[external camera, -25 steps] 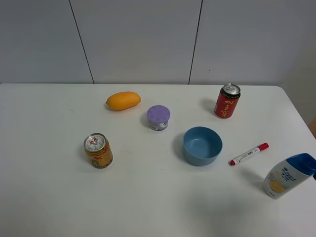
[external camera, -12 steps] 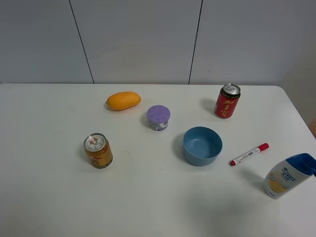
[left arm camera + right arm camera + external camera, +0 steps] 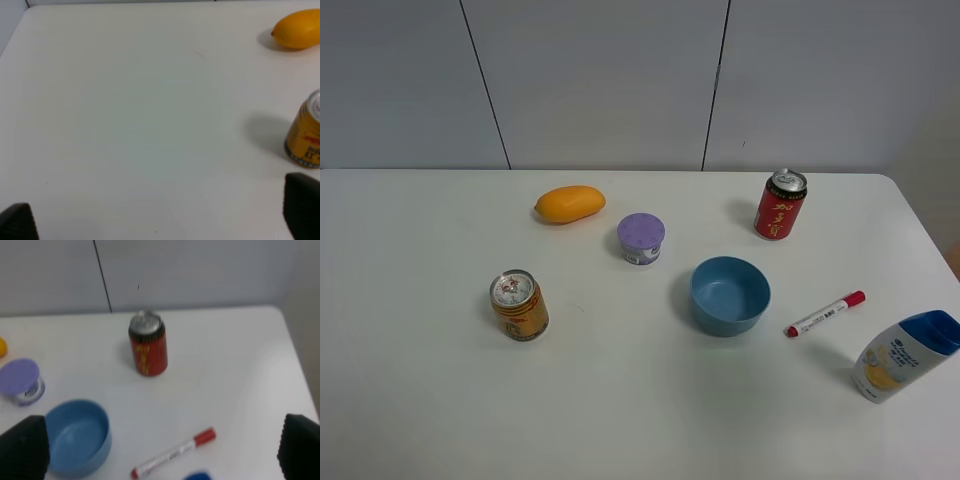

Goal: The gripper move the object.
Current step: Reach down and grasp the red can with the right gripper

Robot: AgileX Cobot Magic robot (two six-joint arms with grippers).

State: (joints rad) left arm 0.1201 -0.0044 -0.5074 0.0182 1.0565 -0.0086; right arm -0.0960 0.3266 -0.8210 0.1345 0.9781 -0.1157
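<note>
The red can [image 3: 779, 205] with yellow characters and a silver top stands upright at the back right of the white table [image 3: 420, 400]. It also shows in the right wrist view [image 3: 148, 350], well ahead of my right gripper [image 3: 160, 450]. That gripper is open and empty, with only its black fingertips [image 3: 22, 447] in view. My left gripper [image 3: 160, 220] is open and empty over the table's left part, with its black fingertips [image 3: 302, 205] at the frame corners. Neither arm shows in the exterior high view.
A gold-yellow can [image 3: 519, 305] stands front left, a mango [image 3: 570, 204] behind it. A purple-lidded cup [image 3: 641, 238] and a blue bowl [image 3: 730, 295] sit mid-table. A red marker [image 3: 825, 312] lies and a shampoo bottle [image 3: 902, 355] stands right of the bowl.
</note>
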